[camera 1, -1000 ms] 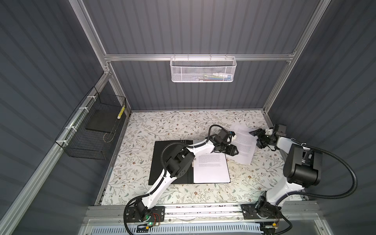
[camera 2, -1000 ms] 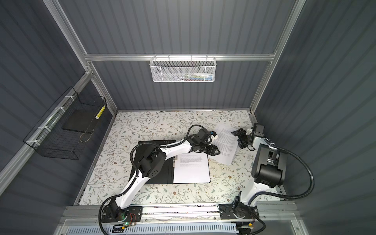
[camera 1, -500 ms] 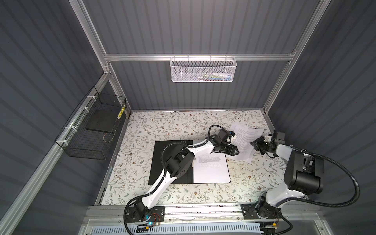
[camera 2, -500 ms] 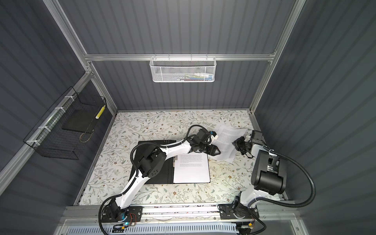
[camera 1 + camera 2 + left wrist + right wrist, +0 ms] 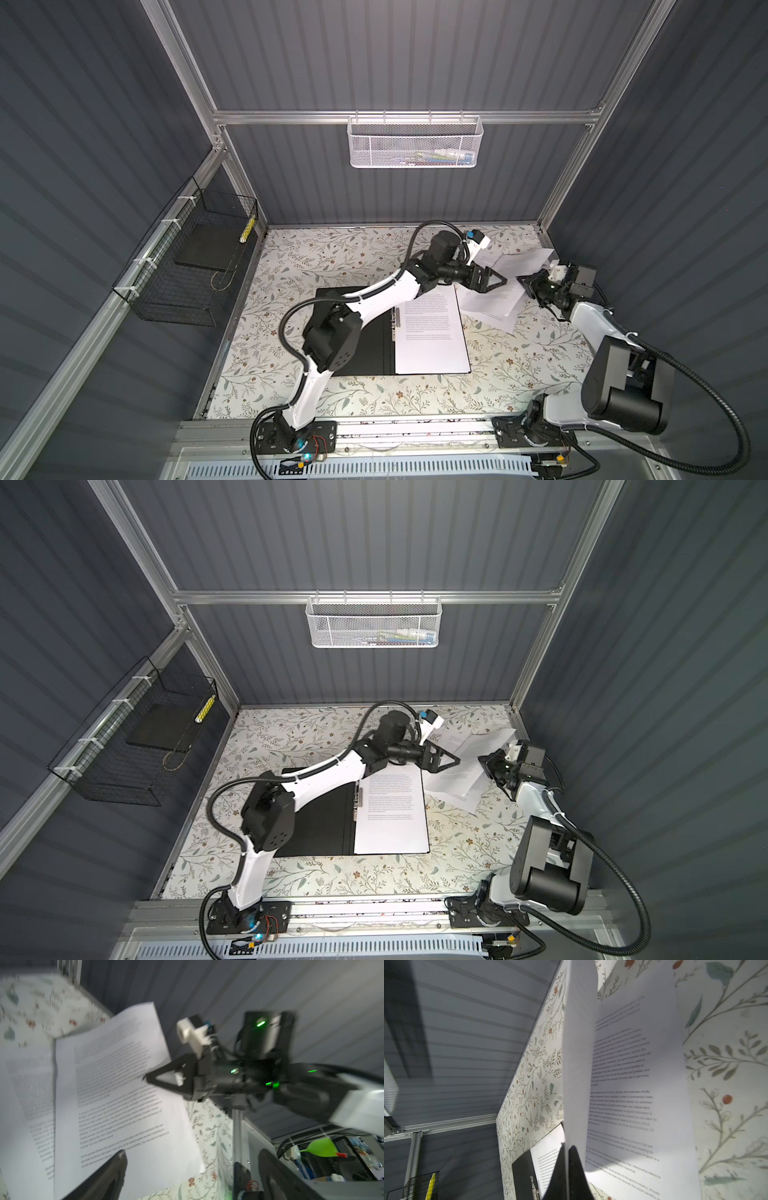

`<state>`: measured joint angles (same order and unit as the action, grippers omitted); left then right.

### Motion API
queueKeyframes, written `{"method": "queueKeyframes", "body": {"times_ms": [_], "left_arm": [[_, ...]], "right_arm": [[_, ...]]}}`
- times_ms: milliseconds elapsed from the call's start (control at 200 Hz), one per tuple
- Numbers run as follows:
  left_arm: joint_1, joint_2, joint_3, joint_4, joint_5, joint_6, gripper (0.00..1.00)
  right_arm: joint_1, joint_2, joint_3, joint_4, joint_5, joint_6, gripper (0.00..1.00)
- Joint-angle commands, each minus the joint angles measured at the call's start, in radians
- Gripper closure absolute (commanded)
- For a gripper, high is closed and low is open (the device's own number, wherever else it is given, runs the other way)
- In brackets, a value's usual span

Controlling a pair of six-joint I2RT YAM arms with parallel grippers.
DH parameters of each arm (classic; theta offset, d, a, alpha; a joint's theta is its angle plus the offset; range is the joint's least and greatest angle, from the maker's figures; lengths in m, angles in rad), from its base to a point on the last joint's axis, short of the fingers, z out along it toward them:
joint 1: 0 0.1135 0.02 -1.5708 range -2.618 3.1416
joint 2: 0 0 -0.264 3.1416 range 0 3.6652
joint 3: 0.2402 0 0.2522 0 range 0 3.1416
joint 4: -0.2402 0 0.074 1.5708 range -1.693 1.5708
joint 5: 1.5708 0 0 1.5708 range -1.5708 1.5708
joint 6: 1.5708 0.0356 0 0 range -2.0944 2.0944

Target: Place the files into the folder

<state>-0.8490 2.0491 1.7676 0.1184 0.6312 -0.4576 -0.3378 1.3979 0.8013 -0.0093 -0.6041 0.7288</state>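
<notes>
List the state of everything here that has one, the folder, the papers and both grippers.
folder: open, flat on the table.
sheet in folder: lying flat on the right half.
lifted sheet: raised, pinched at its edge.
loose sheet: lying on the table.
left gripper: open, holding nothing.
right gripper: shut on lifted sheet.

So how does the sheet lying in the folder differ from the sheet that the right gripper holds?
The filed sheet lies flat on the open folder's black inside; the held sheet is raised and curved. Nothing grips the filed sheet; the right gripper pinches the held sheet's edge. Both are white with black printed paragraphs.
</notes>
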Motion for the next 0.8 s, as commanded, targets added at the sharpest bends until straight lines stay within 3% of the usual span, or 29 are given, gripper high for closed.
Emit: {"method": "queueKeyframes", "body": {"times_ms": [0,130,300,460,560,675,790], "left_arm": [[0.052,-0.078,-0.137,0.184,0.107,-0.064,0.0],[0.083,-0.2,-0.328,0.276,0.101,-0.114,0.0],[0.085,-0.38,-0.556,0.165,-0.031,0.019,0.0],[0.086,-0.54,-0.72,0.049,-0.232,0.159,0.0],[0.085,-0.633,-0.84,0.04,-0.414,0.215,0.0],[0.085,-0.759,-0.994,0.099,-0.597,0.239,0.0],[0.086,-0.835,-1.114,0.173,-0.7,0.253,0.0]], "right_arm": [[0.006,-0.05,0.047,-0.023,-0.02,0.009,1.0],[0.014,-0.101,0.082,-0.057,-0.004,0.011,1.0],[0.049,-0.16,0.147,-0.161,0.073,-0.036,1.0],[0.153,-0.175,0.246,-0.284,0.187,-0.135,1.0],[0.207,-0.174,0.283,-0.331,0.252,-0.171,1.0],[0.26,-0.164,0.321,-0.367,0.303,-0.192,1.0],[0.332,-0.129,0.378,-0.408,0.311,-0.219,1.0]]}}
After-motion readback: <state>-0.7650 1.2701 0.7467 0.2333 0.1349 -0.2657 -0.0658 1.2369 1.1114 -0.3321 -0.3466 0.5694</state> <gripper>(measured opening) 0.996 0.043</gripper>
